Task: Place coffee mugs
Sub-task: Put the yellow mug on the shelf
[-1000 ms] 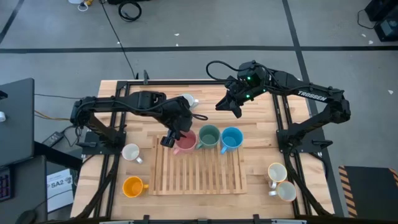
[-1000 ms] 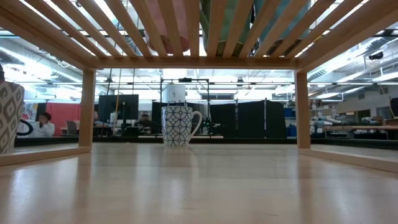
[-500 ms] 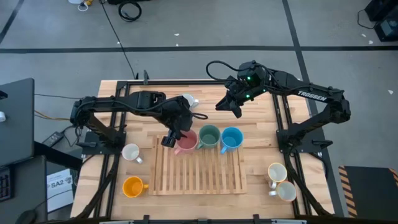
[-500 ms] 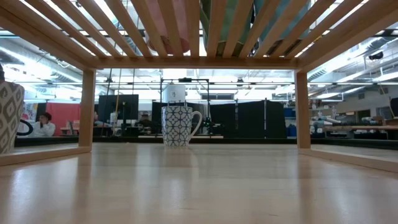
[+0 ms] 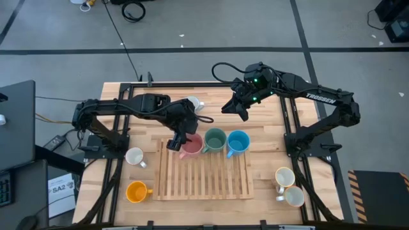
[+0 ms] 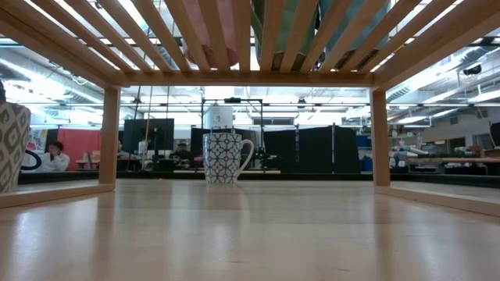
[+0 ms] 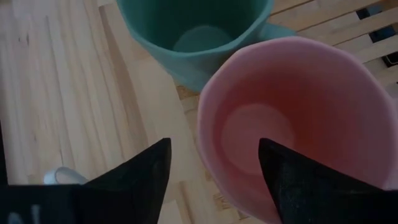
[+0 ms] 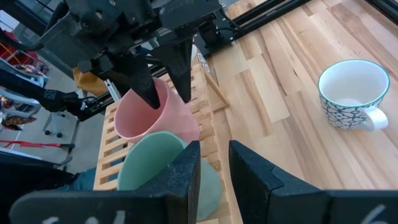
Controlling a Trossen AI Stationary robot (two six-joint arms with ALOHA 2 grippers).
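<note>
On rack point(image 5: 204, 182): left gripper point(image 5: 177, 139) straddles pink mug point(image 5: 190, 146) rim (fingers parted).

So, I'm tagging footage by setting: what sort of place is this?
Probably a robotics lab or open workshop, not a kitchen. The wooden table stands on a bare concrete floor with loose cables, and the low view shows monitors, dark partitions and exposed ceiling lighting behind.
</note>
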